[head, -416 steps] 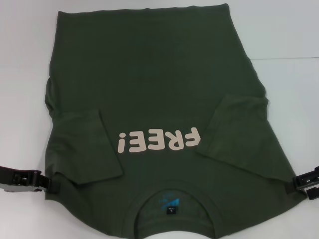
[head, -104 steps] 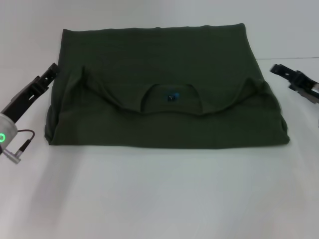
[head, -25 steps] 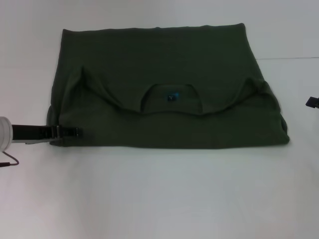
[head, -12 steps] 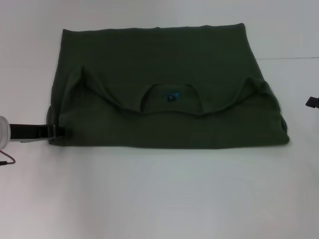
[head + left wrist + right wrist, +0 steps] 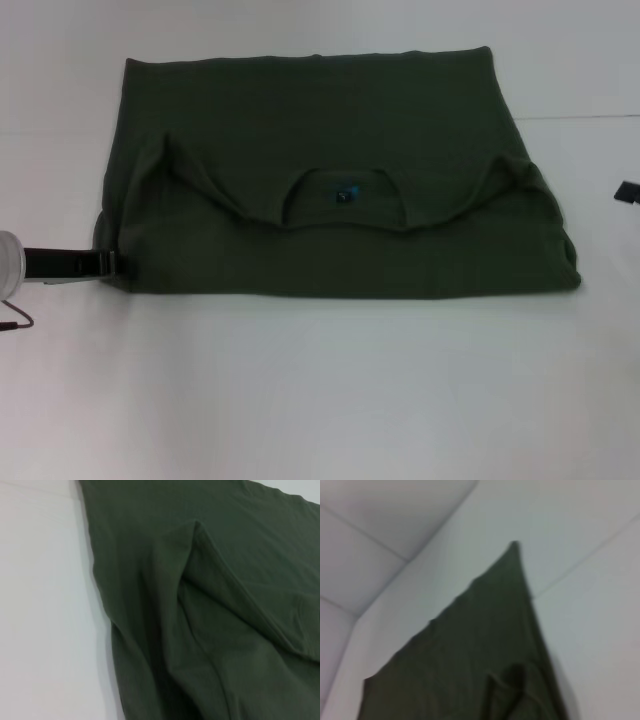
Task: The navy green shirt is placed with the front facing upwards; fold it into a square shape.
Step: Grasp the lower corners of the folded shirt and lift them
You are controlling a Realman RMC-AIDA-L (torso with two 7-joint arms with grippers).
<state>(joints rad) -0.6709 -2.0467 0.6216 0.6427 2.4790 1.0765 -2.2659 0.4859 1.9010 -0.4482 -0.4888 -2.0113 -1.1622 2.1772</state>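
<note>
The navy green shirt (image 5: 330,120) lies folded in half across the table, its ribbed neck opening (image 5: 342,222) and small blue label (image 5: 345,195) showing at the middle of the upper layer. The lettering is hidden. My left gripper (image 5: 108,263) lies low and level at the shirt's near left corner, touching its edge. In the left wrist view the shirt's creased layers fill the middle and right, with bare table at the left. Only a dark tip of my right gripper (image 5: 628,190) shows at the far right, apart from the shirt. The right wrist view has the shirt (image 5: 485,670) from off its corner.
The white table (image 5: 320,400) spreads wide in front of the shirt and to both sides. A seam line (image 5: 580,117) runs across the table at the back right. A wall corner (image 5: 380,555) shows beyond the table in the right wrist view.
Over the last second my left gripper has drawn back leftward from over the shirt's near left corner to its edge. The right gripper's tip has shifted slightly upward in the head view. The shirt is unchanged.
</note>
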